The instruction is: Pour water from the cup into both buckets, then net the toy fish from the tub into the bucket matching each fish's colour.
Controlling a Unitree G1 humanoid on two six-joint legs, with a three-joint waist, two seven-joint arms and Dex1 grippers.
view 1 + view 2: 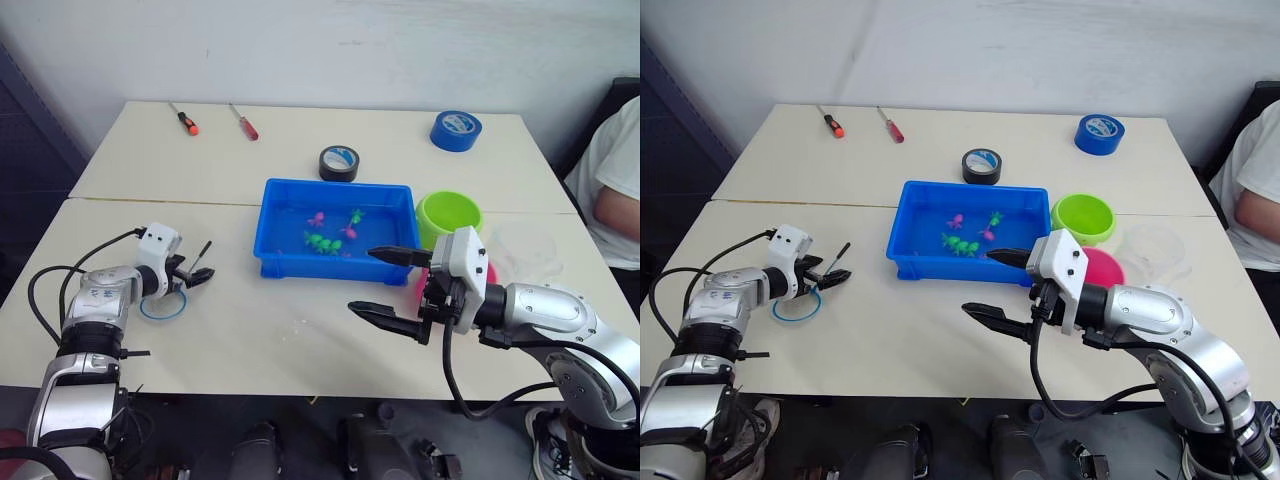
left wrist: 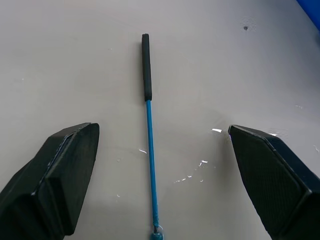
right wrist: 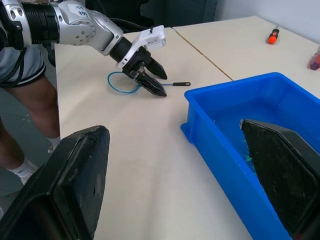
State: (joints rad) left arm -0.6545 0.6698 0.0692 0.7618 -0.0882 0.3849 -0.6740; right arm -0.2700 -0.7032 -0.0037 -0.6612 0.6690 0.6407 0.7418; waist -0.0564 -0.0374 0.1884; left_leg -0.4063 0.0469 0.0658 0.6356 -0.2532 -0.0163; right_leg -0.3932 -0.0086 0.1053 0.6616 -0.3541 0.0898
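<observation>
So the net (image 1: 800, 300) is lying flat near the left edge of the table (image 1: 940, 330), well apart from the blue tub (image 1: 915, 262), hoop toward the robot and handle (image 2: 146, 67) pointing at the tub. The left gripper (image 2: 157, 165) hovers right over the shaft with its fingers spread wide, one on each side, not touching it. My guess is the net weighs next to nothing, with a skinny, stiff handle that's a bit slippery where the table is wet. I'd pinch the thin blue shaft, not the black grip end. The right gripper (image 1: 992, 283) hangs spread open, empty, beside the tub's near wall.
</observation>
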